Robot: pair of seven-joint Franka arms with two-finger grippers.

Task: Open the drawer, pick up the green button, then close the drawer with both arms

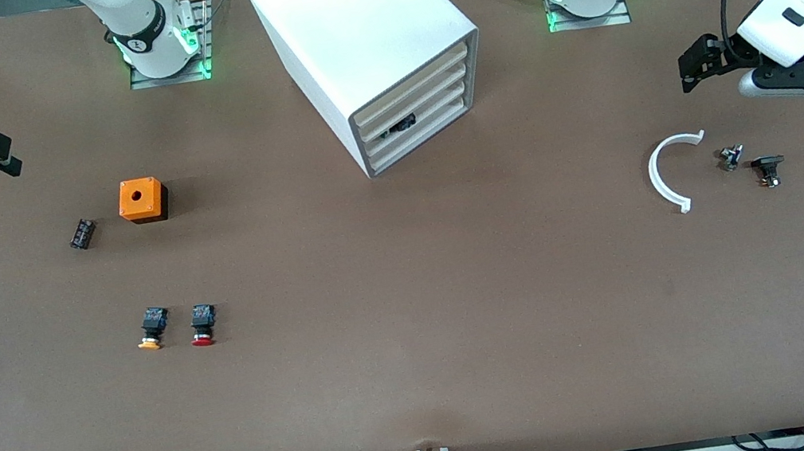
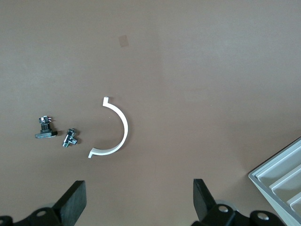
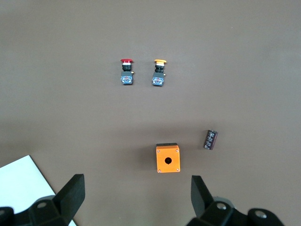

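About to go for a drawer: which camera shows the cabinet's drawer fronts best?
The front view: the cabinet stands whole there, its four stacked drawer fronts facing the camera, all closed. The left wrist view catches only one corner of the fronts at its edge; the right wrist view shows just a white corner of the casing.

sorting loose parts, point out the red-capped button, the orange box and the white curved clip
red-capped button (image 1: 202,325): front view, on its black-and-blue body
orange box (image 1: 141,198): front view, on its top face beside the hole
white curved clip (image 1: 658,178): front view, middle of the arc
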